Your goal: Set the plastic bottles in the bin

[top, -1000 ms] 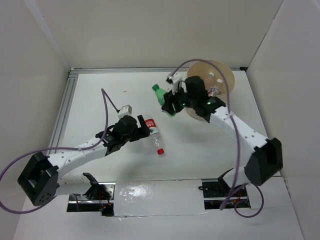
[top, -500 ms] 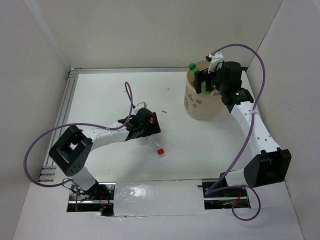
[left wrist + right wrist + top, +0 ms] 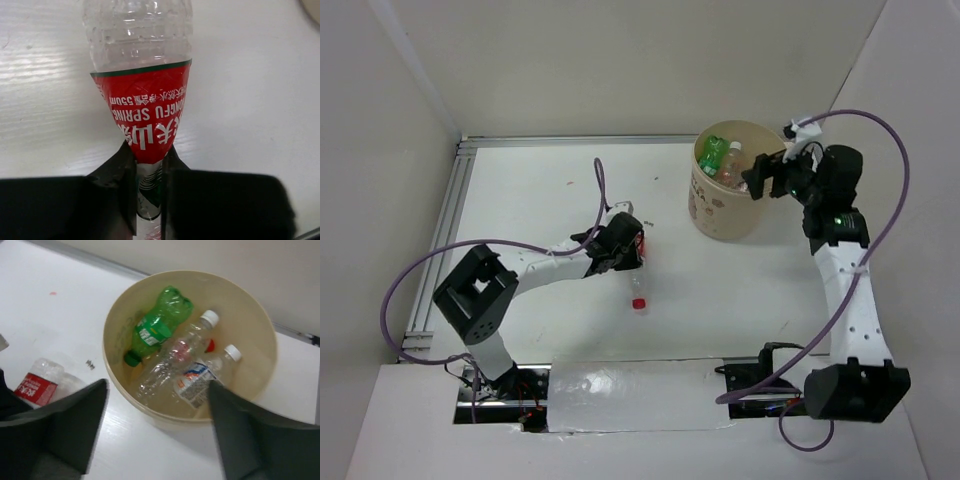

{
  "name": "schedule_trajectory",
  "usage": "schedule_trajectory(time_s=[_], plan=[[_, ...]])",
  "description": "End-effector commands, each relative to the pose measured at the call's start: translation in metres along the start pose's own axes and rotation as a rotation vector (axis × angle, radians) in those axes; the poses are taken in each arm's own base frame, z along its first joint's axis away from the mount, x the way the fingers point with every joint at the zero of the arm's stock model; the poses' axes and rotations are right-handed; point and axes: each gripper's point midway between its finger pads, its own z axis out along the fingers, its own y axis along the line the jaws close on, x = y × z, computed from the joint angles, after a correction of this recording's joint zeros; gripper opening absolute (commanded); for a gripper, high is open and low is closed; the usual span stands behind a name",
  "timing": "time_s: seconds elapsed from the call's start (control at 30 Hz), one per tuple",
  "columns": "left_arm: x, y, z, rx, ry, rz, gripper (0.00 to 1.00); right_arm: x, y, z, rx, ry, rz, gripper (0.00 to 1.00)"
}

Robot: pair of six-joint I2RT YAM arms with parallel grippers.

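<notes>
The left end effector (image 3: pixel 149 167) is clamped tight on the squeezed red label of a clear plastic bottle (image 3: pixel 145 100). The bottle lies mid-desk, with bare white desk (image 3: pixel 530 190) all round. Its red cap (image 3: pixel 638 302) shows only from overhead. The round tan paper bin (image 3: pixel 720 215) stands near the far right corner. The right end effector (image 3: pixel 157 385) is at its right rim, spread wide and empty. The right wrist view shows a green plastic bottle (image 3: pixel 161 322) and clear white-capped bottles (image 3: pixel 170 362) inside.
</notes>
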Motion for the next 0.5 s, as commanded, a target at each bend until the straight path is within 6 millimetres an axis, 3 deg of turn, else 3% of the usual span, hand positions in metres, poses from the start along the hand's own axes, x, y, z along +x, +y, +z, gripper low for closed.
schedule_trajectory(time_s=[0.0, 0.03, 0.07, 0.1, 0.13, 0.17, 0.2, 0.27, 0.3, 0.37, 0.4, 0.43, 0.47], plan=[[-0.060, -0.070, -0.053, 0.213, -0.161, 0.086, 0.02, 0.009, -0.005, -0.030, 0.021, -0.009, -0.008, 0.80], [-0.088, -0.097, -0.069, 0.285, -0.227, 0.087, 0.00, 0.015, -0.008, -0.037, 0.033, -0.010, -0.015, 0.60], [-0.100, -0.117, -0.086, 0.352, -0.259, 0.099, 0.00, 0.012, -0.005, -0.050, 0.039, -0.036, -0.038, 0.21], [-0.130, -0.143, -0.111, 0.427, -0.337, 0.119, 0.00, 0.032, -0.008, -0.055, 0.044, -0.001, -0.057, 0.08], [-0.143, -0.157, -0.121, 0.466, -0.372, 0.123, 0.00, 0.038, 0.000, -0.058, 0.010, 0.008, -0.087, 0.02], [-0.160, -0.174, -0.135, 0.522, -0.424, 0.120, 0.00, 0.049, 0.011, -0.067, -0.028, 0.040, -0.096, 0.00], [-0.184, -0.210, -0.161, 0.631, -0.493, 0.136, 0.00, 0.071, 0.021, -0.072, -0.088, 0.091, -0.171, 0.00], [-0.195, -0.227, -0.174, 0.701, -0.533, 0.135, 0.00, 0.081, 0.028, -0.078, -0.116, 0.119, -0.196, 0.00], [-0.203, -0.235, -0.176, 0.719, -0.556, 0.130, 0.00, 0.096, 0.031, -0.078, -0.131, 0.154, -0.184, 0.00], [-0.216, -0.262, -0.175, 0.775, -0.585, 0.121, 0.00, 0.108, 0.035, -0.083, -0.131, 0.176, -0.177, 0.05], [-0.220, -0.272, -0.174, 0.787, -0.605, 0.113, 0.00, 0.122, 0.038, -0.083, -0.142, 0.205, -0.152, 0.10], [-0.234, -0.284, -0.185, 0.821, -0.646, 0.103, 0.02, 0.127, 0.039, -0.085, -0.135, 0.219, -0.147, 0.18], [-0.230, -0.291, -0.160, 0.791, -0.642, 0.095, 0.04, 0.131, 0.041, -0.087, -0.141, 0.234, -0.134, 0.22]])
